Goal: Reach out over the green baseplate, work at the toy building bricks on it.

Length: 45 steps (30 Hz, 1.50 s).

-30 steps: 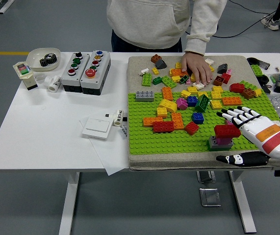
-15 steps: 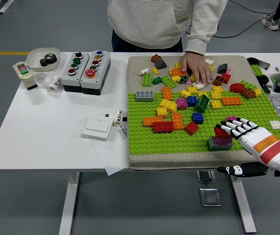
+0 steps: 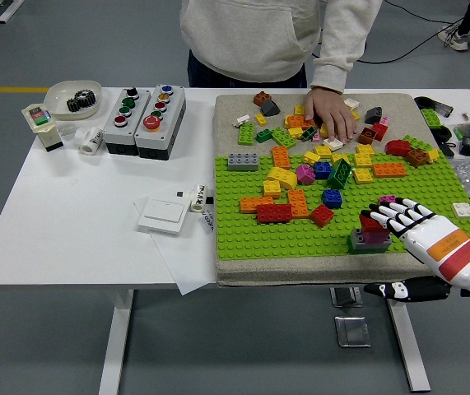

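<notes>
The green baseplate (image 3: 300,239) lies on a beige mat (image 3: 235,276) at the right half of the white table (image 3: 70,222). Loose bricks are scattered over its far half and onto the mat beyond.

The piece I am working at is a small stack (image 3: 371,233): a gray brick at the bottom, a pink one above, a red one on top. It stands on the studs near the plate's front edge, directly at the tips of my right hand (image 3: 411,220). The fingers (image 3: 387,216) are spread and laid over the stack's top and right side; I judge them touching but not closed around it. The thumb is spread clear of the stack, so I do not have a true grip. My left hand is not in view.

Left of the hand, apart from it, sit a red brick (image 3: 274,213), an orange brick (image 3: 256,203) and a blue brick (image 3: 332,197). Beyond the hand, well apart, a person's hand (image 3: 329,113) rests flat on the mat among the bricks.

Risks as I judge them: pressing off-centre could tip the stack or shear the red brick off the pink. Pulling sideways could drag the plate across the mat. The person's hand is clear for now.
</notes>
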Tool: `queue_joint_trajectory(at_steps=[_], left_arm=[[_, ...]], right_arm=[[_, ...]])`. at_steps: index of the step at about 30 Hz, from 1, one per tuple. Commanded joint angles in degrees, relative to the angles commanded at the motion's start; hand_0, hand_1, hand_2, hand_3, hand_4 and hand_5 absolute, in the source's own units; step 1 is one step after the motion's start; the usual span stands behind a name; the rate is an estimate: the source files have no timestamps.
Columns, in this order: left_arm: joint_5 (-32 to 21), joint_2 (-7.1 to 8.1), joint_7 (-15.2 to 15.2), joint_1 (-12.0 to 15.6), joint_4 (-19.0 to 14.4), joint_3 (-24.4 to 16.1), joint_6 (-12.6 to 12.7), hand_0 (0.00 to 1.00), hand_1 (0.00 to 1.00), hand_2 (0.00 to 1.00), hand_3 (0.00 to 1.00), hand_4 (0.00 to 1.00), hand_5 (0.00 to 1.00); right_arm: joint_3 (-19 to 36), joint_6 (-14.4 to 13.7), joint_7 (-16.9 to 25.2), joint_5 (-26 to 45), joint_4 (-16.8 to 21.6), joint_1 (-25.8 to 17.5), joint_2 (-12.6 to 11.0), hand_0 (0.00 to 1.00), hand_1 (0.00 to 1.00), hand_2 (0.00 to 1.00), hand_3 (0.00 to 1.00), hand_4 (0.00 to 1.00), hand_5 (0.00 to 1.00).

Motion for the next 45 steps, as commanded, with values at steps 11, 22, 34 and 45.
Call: queue_joint_trajectory(at_steps=[11, 22, 34, 45], left_arm=[[-0.46, 0.01, -0.15, -0.12, -0.02, 0.27, 0.03, 0.602, 0.682, 0.647, 0.548, 0.561, 0.612], [-0.53, 0.05, -0.19, -0.29, -0.08, 0.42, -0.01, 0.601, 0.682, 0.646, 0.548, 0.559, 0.611], [-0.59, 0.04, -0.18, -0.3, -0.09, 0.43, 0.0, 0.601, 0.682, 0.645, 0.549, 0.559, 0.61], [-0.81, 0.08, -0.27, -0.37, -0.08, 0.55, -0.02, 0.601, 0.681, 0.646, 0.55, 0.56, 0.608]], right_arm=[[-0.7, 0.59, -0.03, -0.37, -0.82, -0.3, 0.17, 0.998, 0.952, 0.977, 0.998, 0.998, 0.946], [-1.23, 1.78, -0.24, -0.45, -1.06, -0.18, 0.06, 0.998, 0.925, 0.959, 0.978, 0.998, 0.924], [-1.56, 2.27, -0.48, -0.69, -0.84, -0.29, -0.01, 0.998, 0.926, 0.952, 0.976, 0.998, 0.905], [-1.38, 1.58, -0.31, -0.38, -0.27, 0.04, -0.04, 0.998, 0.923, 0.949, 0.973, 0.998, 0.899]])
